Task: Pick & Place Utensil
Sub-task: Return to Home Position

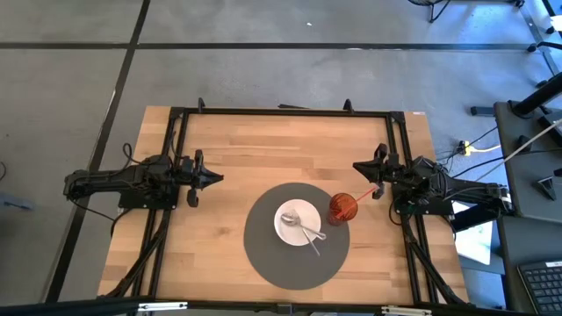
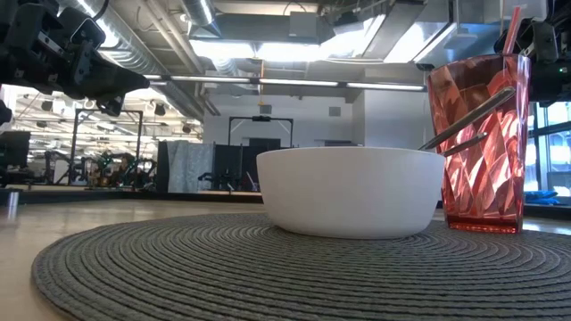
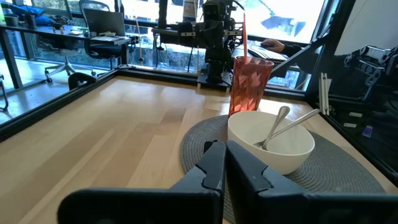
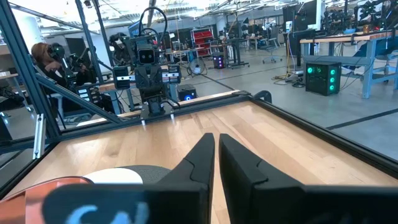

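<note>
A white bowl [image 1: 297,223] stands on a round grey placemat [image 1: 263,250]. Two metal utensils [image 1: 309,232] lie in it, their handles [image 3: 292,122] leaning over the rim on the side toward the table's near right. A red faceted cup [image 1: 342,207] with a red straw [image 1: 362,195] stands on the mat's right edge, beside the bowl. My left gripper [image 1: 216,178] hovers shut left of the mat, pointing at the bowl [image 3: 271,142]. My right gripper [image 1: 358,166] hovers shut just beyond the cup, on the far right, pointing left.
A black frame [image 1: 281,111] runs around the wooden table top. Bare wood lies between the two grippers and along the far half of the table [image 1: 281,145]. In the right wrist view a person [image 4: 46,56] sits beyond the table.
</note>
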Motion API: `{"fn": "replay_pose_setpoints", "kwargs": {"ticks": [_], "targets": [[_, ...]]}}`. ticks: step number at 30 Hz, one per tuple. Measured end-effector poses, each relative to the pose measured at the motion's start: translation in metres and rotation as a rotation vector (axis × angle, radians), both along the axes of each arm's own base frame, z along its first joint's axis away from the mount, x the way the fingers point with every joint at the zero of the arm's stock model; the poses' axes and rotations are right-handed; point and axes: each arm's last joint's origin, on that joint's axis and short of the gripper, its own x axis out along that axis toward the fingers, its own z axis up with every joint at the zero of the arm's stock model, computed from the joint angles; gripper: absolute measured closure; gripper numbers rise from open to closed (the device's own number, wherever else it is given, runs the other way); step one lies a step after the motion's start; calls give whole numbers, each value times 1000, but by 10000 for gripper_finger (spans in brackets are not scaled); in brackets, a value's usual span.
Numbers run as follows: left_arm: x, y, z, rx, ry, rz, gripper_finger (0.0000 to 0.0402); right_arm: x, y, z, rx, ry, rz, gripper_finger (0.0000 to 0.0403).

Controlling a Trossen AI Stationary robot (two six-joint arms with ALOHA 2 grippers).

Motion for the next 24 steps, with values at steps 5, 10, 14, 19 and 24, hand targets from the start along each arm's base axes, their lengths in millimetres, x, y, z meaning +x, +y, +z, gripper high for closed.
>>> {"fn": "replay_pose_setpoints", "kwargs": {"ticks": [5,10,14,19,24], "targets": [[0,0,0,0,0,0,395,0,0,0,0,0,0,377],[0,0,0,0,1,0,393,0,0,0,0,0,0,377],[0,0,0,0,0,0,395,0,0,0,0,0,0,377],[0,0,0,0,0,0,394,0,0,0,0,0,0,377],[0,0,0,0,0,0,391,0,0,0,0,0,0,377]]}}
